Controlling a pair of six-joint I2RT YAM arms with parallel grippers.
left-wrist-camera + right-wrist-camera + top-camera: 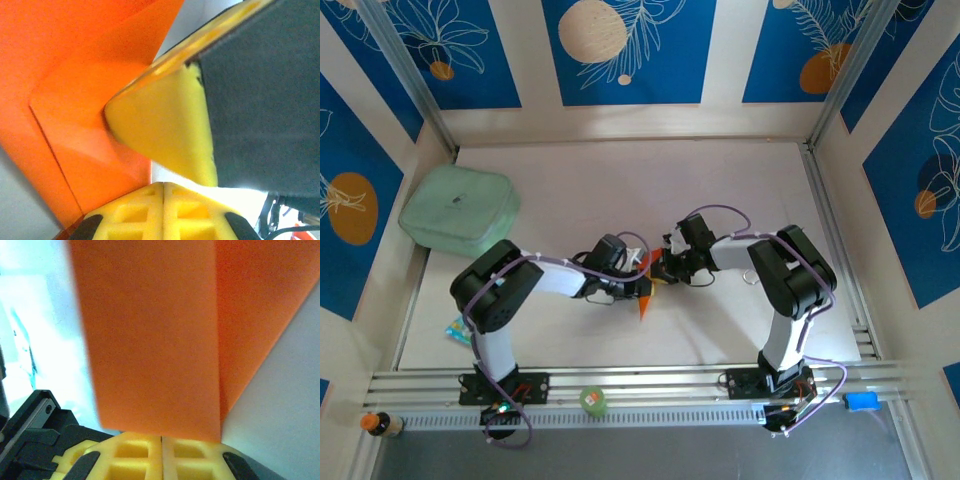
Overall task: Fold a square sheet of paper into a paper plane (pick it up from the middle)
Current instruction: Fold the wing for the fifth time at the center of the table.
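Note:
The square sheet of paper point(645, 304) is a bright orange creased wedge lying mid-table, its point toward the near edge. Both grippers meet over its far end. My left gripper point(637, 284) is shut; in the left wrist view its closed jaws point(163, 186) sit beside the creased orange paper point(75, 125), with nothing visibly between them. The right gripper's yellow fingertip point(165, 130) rests against the paper close ahead. My right gripper point(661, 270) is also shut; in the right wrist view its jaws point(161, 438) stand right under a raised orange flap point(150, 340), broadside to the camera.
A pale green pad point(460, 210) lies at the back left. A small green round object point(593, 401), a blue block point(861, 401) and a small bottle point(380, 424) sit along the near rail. A small packet point(457, 328) lies by the left arm's base. Walls enclose the table.

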